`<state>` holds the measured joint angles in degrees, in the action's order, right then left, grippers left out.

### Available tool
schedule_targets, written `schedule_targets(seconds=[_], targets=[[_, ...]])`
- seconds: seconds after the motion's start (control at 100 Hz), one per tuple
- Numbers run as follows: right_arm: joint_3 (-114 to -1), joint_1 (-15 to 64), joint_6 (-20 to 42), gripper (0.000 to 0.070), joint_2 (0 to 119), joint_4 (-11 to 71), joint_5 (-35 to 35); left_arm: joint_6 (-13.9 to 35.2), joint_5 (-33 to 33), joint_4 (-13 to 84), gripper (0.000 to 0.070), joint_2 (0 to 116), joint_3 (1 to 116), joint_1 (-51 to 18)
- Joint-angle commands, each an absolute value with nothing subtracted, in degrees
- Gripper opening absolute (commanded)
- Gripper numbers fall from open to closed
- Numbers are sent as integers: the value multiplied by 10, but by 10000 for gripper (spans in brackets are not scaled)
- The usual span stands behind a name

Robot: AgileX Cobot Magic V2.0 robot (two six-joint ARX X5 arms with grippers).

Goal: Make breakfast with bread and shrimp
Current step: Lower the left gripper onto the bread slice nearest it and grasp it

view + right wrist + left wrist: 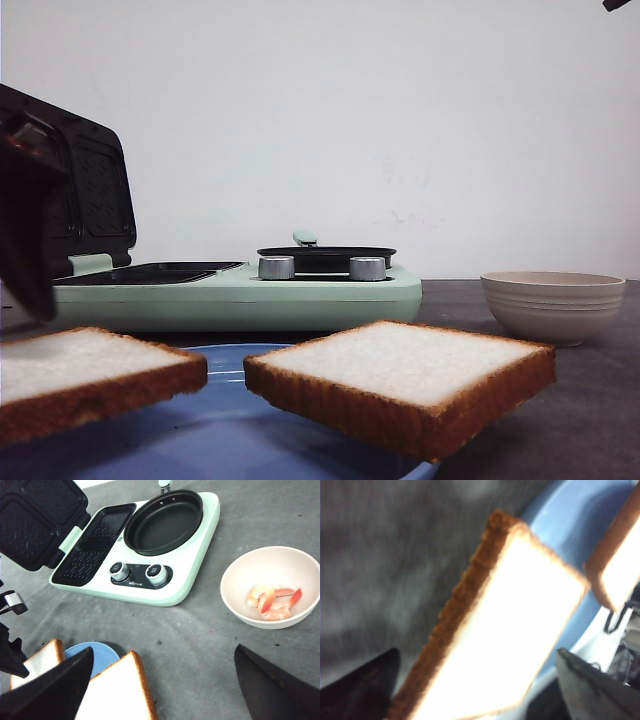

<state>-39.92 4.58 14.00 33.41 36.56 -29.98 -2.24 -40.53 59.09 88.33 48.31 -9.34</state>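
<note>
- Two slices of bread lie on a blue plate (215, 440) across the lower part of the front view: the left slice (85, 375) at the lower left edge, the right slice (400, 380) lower centre. They sit side by side with a gap between them, which leaves each slice's edge free for a grasp.
- Left gripper (475, 690): in the left wrist view its two dark fingers (362, 685) show at the lower left and lower right corners with the near slice between them. The jaws stand wide and appear to straddle the slice; I judge they are lined up to close on it, though blur hides whether either finger touches.
- Sandwich maker (240, 295), mint green, mid-left of the front view: its lid (85, 190) stands up at the upper left and the ribbed plates (92, 550) are bare, so it appears ready to receive the bread. A black pan (325, 258) sits on its other half, also bare, behind two knobs (137, 572).
- Counter (200, 630): grey, carrying everything.
- Bowl (553, 305), beige, right of the front view, apart from the appliance. The shrimp (272, 601) lie inside it, seen centre right in the right wrist view, kept aside until cooking.
- Right gripper (165, 690): jaws wide, holding nothing, hanging high over the counter between plate and bowl.
</note>
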Motion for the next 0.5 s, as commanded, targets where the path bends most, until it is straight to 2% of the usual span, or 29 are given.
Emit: schedule_targets(seconds=[0.0,0.17,0.36,0.49], targets=[[-409,48,147,566,336,356,-301,-37,-402,605,443,893,491,-95],[-409,48,146,566,336,356,-300,-39,-399,617,328,893,491,-95],[-409,53,145,566,336,356,-300,-43,-399,620,0,893,491,-95],[-409,55,145,566,336,356,-300,-47,-399,625,0,893,492,-95]])
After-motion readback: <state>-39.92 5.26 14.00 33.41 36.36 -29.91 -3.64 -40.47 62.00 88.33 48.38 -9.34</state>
